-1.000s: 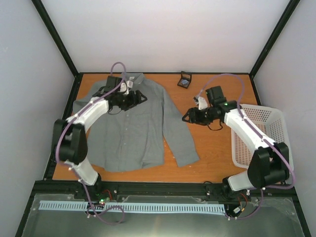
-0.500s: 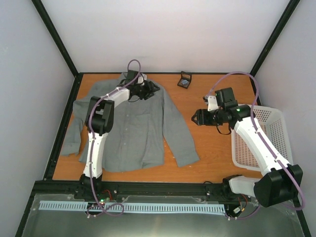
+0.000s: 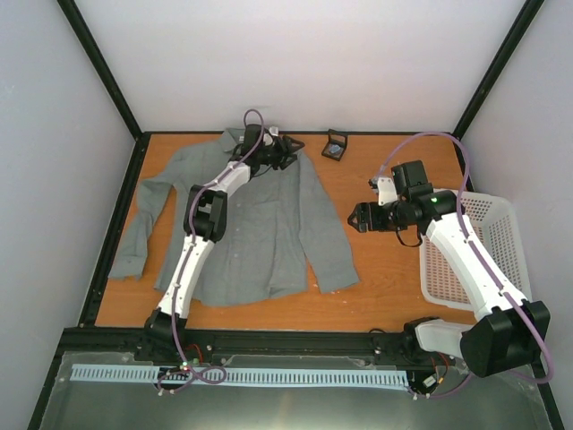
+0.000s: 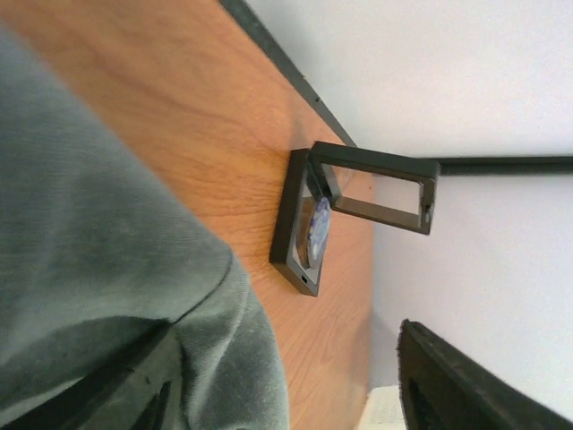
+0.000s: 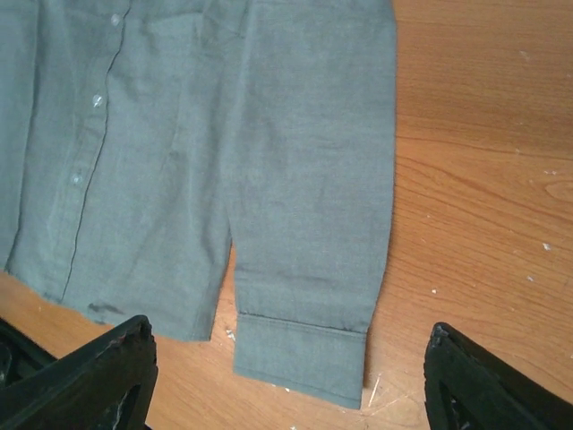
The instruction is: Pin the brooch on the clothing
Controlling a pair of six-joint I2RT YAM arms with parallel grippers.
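Observation:
The grey shirt [image 3: 251, 224] lies flat on the table, collar at the far edge. The brooch [image 4: 320, 228] sits in a small black square holder [image 3: 336, 145] with its lid up, right of the shirt's shoulder. My left gripper [image 3: 291, 152] is stretched far over that shoulder, jaws open and empty, pointing at the holder [image 4: 300, 224]; shirt fabric [image 4: 89, 224] covers part of its left finger. My right gripper [image 3: 356, 217] is open and empty above bare table, right of the sleeve. Its view shows the sleeve cuff [image 5: 300, 354] between the fingers.
A white mesh basket [image 3: 483, 208] stands at the right edge, beside the right arm. A black frame rail runs along the table's far edge, close behind the holder. White walls enclose the table on three sides.
My left arm has reached from the shirt's chest up past the collar towards the holder. The shirt has shifted slightly. My right gripper has drifted a little to the right, still open.

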